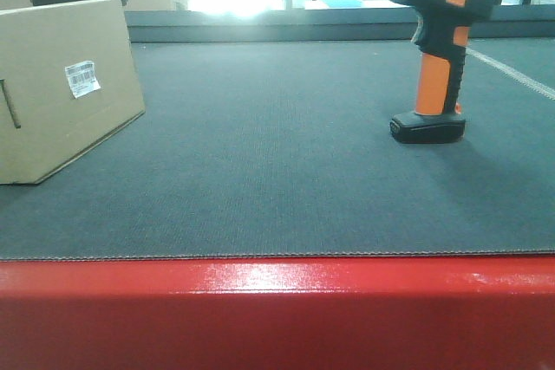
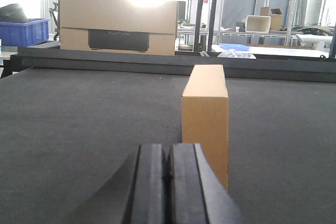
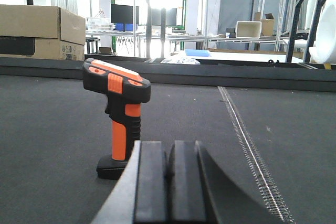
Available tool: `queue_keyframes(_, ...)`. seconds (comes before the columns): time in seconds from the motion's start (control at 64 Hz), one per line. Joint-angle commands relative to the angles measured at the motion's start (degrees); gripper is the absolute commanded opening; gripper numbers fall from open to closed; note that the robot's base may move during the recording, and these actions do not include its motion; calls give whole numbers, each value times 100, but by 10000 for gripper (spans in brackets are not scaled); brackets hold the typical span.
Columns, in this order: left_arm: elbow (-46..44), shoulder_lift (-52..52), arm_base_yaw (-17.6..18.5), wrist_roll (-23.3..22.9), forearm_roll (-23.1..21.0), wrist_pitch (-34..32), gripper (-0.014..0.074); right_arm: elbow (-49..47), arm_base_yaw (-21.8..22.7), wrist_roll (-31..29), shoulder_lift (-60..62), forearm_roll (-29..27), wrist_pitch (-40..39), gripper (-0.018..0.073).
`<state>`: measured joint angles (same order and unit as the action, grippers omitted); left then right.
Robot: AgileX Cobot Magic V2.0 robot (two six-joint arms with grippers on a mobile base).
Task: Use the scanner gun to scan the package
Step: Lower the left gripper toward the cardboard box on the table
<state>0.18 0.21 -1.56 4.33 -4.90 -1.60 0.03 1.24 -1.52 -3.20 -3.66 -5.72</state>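
The package (image 1: 65, 93), a plain tan cardboard box with sharp, straight edges and a matte face, is resting flat on the left of the dark, finely woven mat (image 1: 277, 179), with its small white barcode label (image 1: 82, 78) facing the middle of the surface. The scanner gun (image 1: 438, 49), a pistol-shaped unit in black moulded plastic with an orange handle and orange top stripe, is standing upright on its flat black base at the right. It is well apart from the package, and a broad stretch of mat is separating the two. The left gripper (image 2: 168, 156) is hanging low over the mat with its ribbed black pads pressed flat against each other, and the narrow end of the package is standing just beyond and slightly right of it. The right gripper (image 3: 168, 153) is likewise showing both pads closed together, with the scanner gun standing just ahead and to its left. A glossy red edge (image 1: 277, 309) is bordering the mat in the front view, a raised dark rail (image 2: 157, 61) is closing the far side, and stacked cardboard boxes (image 2: 118, 24) are sitting behind that rail.
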Motion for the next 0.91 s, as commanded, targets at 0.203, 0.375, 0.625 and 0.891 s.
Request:
queue_keyframes(0.203,-18,-21,20,-3,4,-82,-111,-3,29,0,16,3,-118,-162)
queue_keyframes(0.375,-18,-21,20,-3,4,-82,-111,-3,29,0,16,3,-118,-162)
queue_keyframes(0.625,-18,-21,20,-3,4,-151,-111,-3,29,0,16,3,-118,-162)
queue_keyframes(0.891,-836,-7,20,-3,114,551,-111,-3,29,0,16,3,-118,-162)
